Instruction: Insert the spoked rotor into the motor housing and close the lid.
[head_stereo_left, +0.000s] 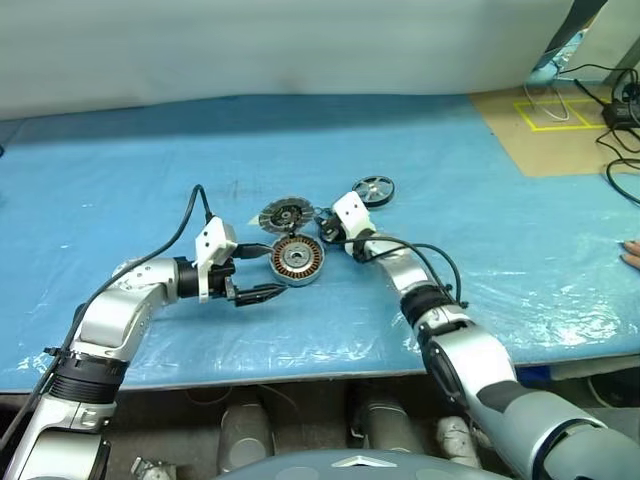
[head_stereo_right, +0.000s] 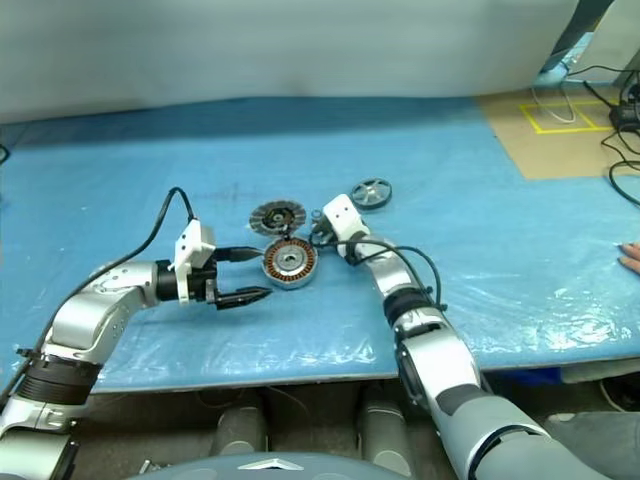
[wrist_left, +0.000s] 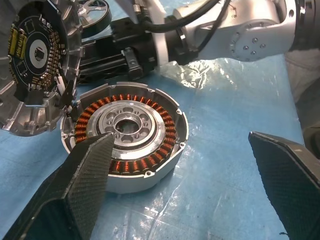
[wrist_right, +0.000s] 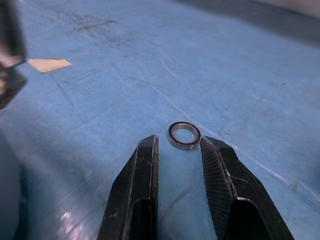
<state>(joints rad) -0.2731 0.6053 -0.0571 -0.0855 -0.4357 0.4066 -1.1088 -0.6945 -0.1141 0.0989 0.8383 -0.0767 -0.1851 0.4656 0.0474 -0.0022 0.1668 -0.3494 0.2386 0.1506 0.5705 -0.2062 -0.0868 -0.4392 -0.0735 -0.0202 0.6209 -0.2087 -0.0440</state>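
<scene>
The left gripper (head_stereo_left: 258, 272) hovers low over the blue-covered bench (head_stereo_left: 120, 180), its two black fingers spread wide and released, with nothing between them. Just past its fingertips, touching neither, sits the motor housing (head_stereo_left: 298, 260), a shallow grey cup showing a ring of copper-brown windings around a silver centre hub. The lid (head_stereo_left: 287, 213) is joined to the housing's far edge and stands swung open, its ribbed silver-and-dark inner face turned up; in the left wrist view a round dark circuit board shows on that face, and any print on it is too small to read.

To the right of the housing, the right gripper (head_stereo_left: 327, 231) reaches in close beside the housing and the lid. Its fingers are narrowed to a slim gap and grasp nothing. In the right wrist view a small thin metal ring (wrist_right: 184, 135) lies flat on the bench just beyond its fingertips, untouched. The spoked rotor (head_stereo_left: 373, 190) rests on the bench a little beyond and right of the right gripper, apart from it.
</scene>
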